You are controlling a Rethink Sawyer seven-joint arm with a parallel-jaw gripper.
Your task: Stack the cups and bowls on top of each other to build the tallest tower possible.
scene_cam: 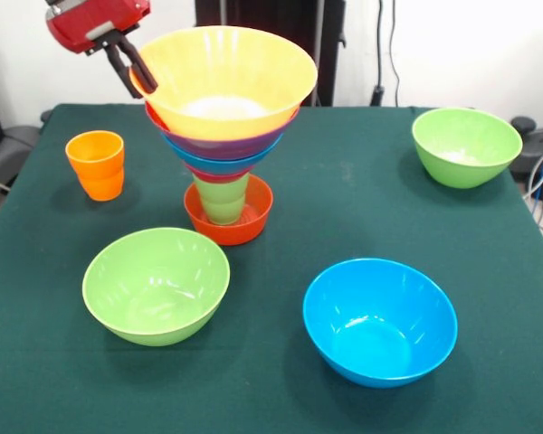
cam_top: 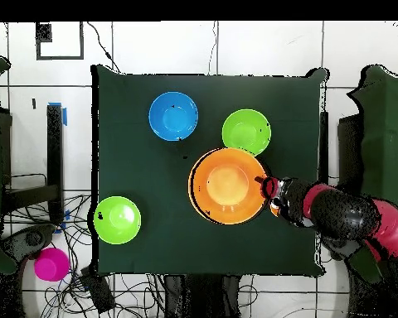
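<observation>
The tower stands left of centre. A small red-orange bowl (scene_cam: 228,221) is its base, a light green cup (scene_cam: 222,199) stands in it, and pink, blue (scene_cam: 219,165) and purple (scene_cam: 226,145) bowls widen upward. The very large orange bowl (scene_cam: 224,81) sits on top and also shows in the overhead view (cam_top: 227,185). My gripper (scene_cam: 142,90) is at this bowl's left rim, with its jaws close together astride the rim. In the overhead view the gripper (cam_top: 269,187) is at the bowl's right edge. The orange cup (scene_cam: 96,163) stands alone to the left of the tower.
A lime green bowl (scene_cam: 156,285) (cam_top: 246,132) and a blue bowl (scene_cam: 380,321) (cam_top: 173,115) sit near the table's front. Another lime green bowl (scene_cam: 466,146) (cam_top: 117,219) sits at the back right. A pink bowl (cam_top: 50,264) lies off the table.
</observation>
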